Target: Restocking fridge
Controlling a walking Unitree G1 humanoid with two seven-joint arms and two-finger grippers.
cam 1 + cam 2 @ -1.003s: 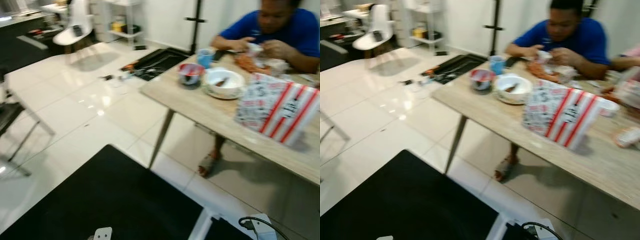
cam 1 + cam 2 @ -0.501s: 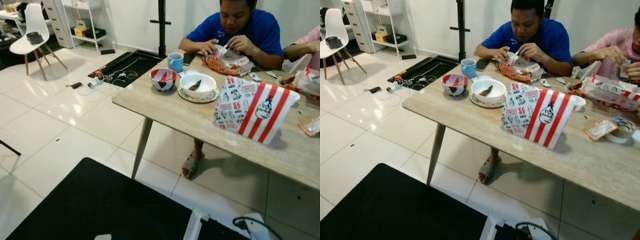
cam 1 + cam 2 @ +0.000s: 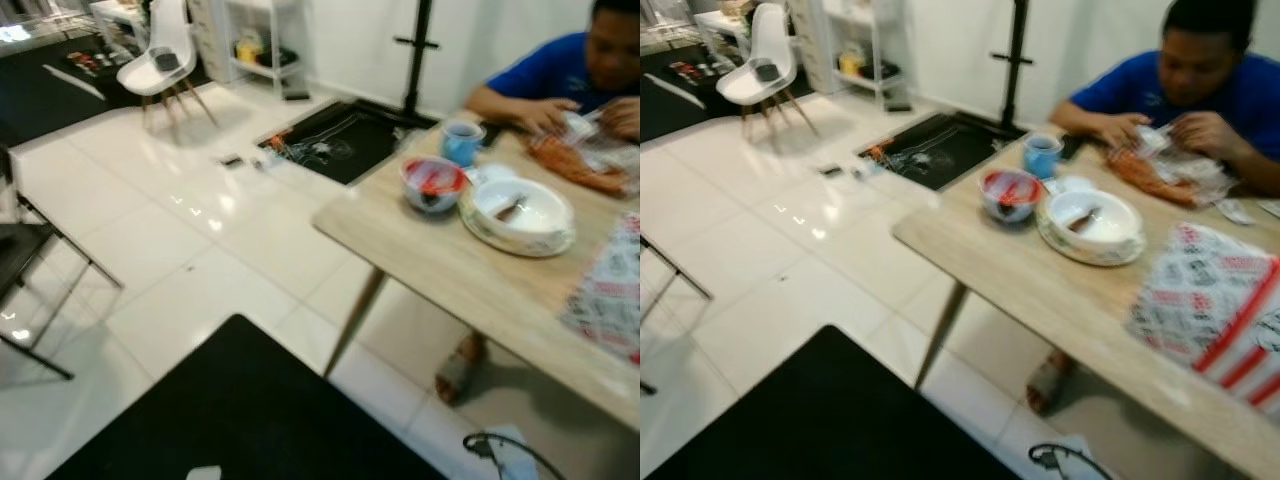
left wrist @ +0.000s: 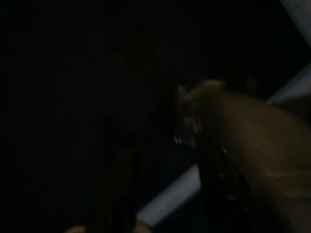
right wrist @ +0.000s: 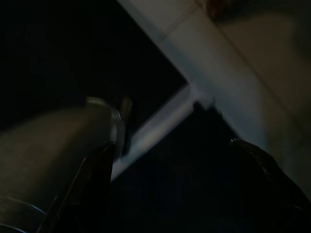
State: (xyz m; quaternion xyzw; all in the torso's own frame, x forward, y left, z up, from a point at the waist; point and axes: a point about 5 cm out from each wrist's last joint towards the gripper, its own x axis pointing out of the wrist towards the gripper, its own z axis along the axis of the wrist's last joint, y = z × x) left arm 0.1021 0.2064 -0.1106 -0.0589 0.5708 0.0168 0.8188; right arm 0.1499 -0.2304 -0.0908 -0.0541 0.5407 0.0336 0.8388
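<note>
White floor tiles (image 3: pixel 170 250) spread leftward to a white chair (image 3: pixel 165 62) in the far corner. Nearer, a black mat (image 3: pixel 820 420) lies by the robot. Rightward, a wooden table (image 3: pixel 1040 290) carries a patterned bowl (image 3: pixel 1008 192), a blue mug (image 3: pixel 1042 155), a white bowl (image 3: pixel 1090 218) and a red-striped bag (image 3: pixel 1225 315); a person in blue (image 3: pixel 1200 90) sits behind. Both wrist views are dark, so I cannot tell either gripper's state.

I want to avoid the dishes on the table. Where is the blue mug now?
The blue mug stands near the far corner of the wooden table, just behind the red patterned bowl and left of the person in blue.
</note>
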